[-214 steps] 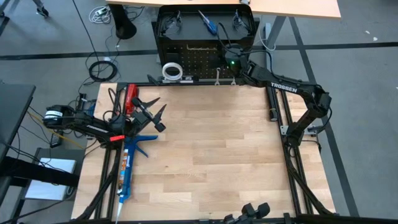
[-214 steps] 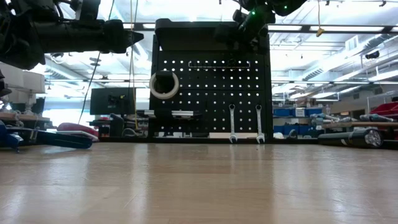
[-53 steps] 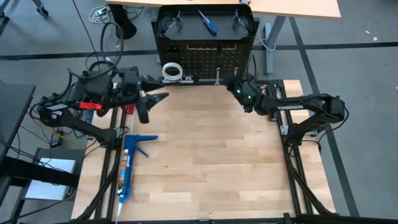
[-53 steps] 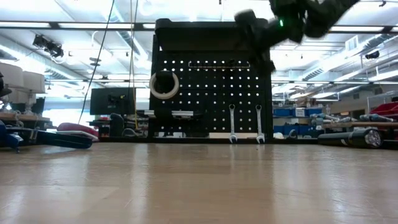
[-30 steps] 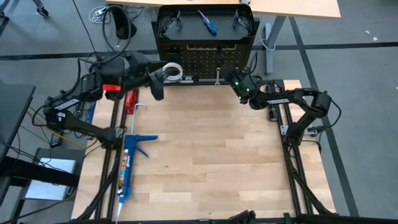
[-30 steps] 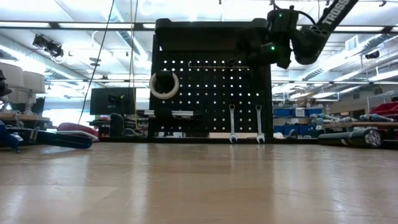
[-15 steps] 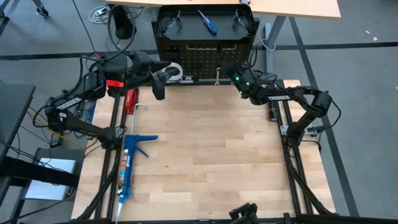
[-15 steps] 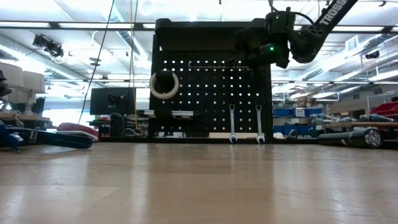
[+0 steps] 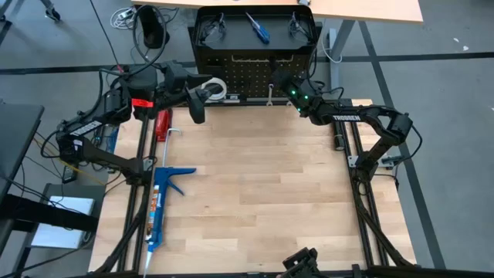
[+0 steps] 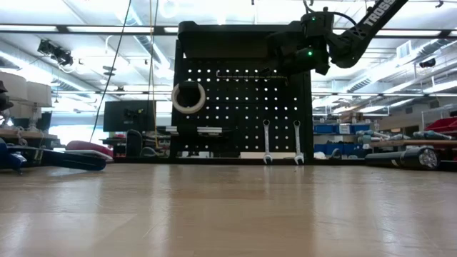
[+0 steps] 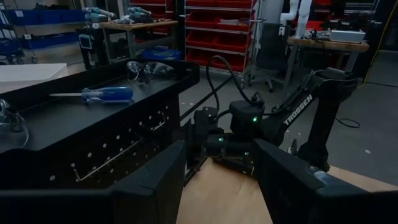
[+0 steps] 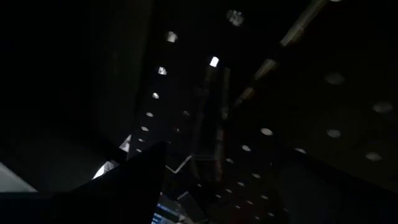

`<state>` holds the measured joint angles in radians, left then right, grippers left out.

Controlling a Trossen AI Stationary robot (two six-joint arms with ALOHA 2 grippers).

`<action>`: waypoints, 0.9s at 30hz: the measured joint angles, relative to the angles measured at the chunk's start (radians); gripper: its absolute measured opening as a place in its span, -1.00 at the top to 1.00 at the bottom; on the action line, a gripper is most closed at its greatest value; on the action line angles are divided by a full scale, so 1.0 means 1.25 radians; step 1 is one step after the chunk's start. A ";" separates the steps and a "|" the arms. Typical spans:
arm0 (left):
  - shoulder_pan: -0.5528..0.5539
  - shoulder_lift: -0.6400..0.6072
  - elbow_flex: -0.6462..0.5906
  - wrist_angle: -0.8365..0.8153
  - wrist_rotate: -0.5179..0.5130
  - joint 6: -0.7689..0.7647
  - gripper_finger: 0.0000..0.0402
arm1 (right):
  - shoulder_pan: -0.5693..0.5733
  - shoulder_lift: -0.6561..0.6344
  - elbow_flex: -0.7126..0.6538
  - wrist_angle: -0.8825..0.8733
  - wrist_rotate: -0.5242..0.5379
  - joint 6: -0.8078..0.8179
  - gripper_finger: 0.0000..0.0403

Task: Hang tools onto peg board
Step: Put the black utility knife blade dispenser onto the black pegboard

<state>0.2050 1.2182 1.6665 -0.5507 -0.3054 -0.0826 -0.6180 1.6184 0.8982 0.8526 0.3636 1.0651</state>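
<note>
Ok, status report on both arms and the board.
Left gripper open, empty, high above the tape roll. Right gripper open, at the peg board face above the wrenches. Nothing in the way.

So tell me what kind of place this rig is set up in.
Most likely a workshop or robotics lab: red parts-bin shelving beyond the table, workbenches under ceiling strip lights, and a black peg board hung with wrenches at the pale wooden table.

Black peg board (image 10: 243,114) with pale holes; white tape roll (image 10: 188,98); blue-handled screwdriver (image 11: 93,94); wrenches (image 10: 266,142) seemingly silver.
</note>
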 joint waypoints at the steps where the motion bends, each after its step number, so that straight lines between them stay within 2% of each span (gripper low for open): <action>1: 0.000 0.000 0.000 0.000 0.000 0.000 0.04 | 0.000 0.000 0.000 -0.008 0.000 0.013 -0.44; 6: 0.000 0.000 0.000 0.000 0.000 0.000 0.04 | -0.001 0.000 0.000 -0.019 -0.002 0.057 -0.40; 17: 0.000 0.000 0.000 0.002 0.000 0.000 0.04 | -0.001 0.000 0.000 -0.014 -0.015 0.067 -0.28; 27: 0.000 0.000 0.000 0.007 0.000 0.000 0.04 | -0.010 0.000 0.000 -0.013 -0.015 0.061 -0.26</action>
<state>0.2050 1.2182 1.6665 -0.5423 -0.3058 -0.0826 -0.6302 1.6184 0.8978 0.8362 0.3450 1.1419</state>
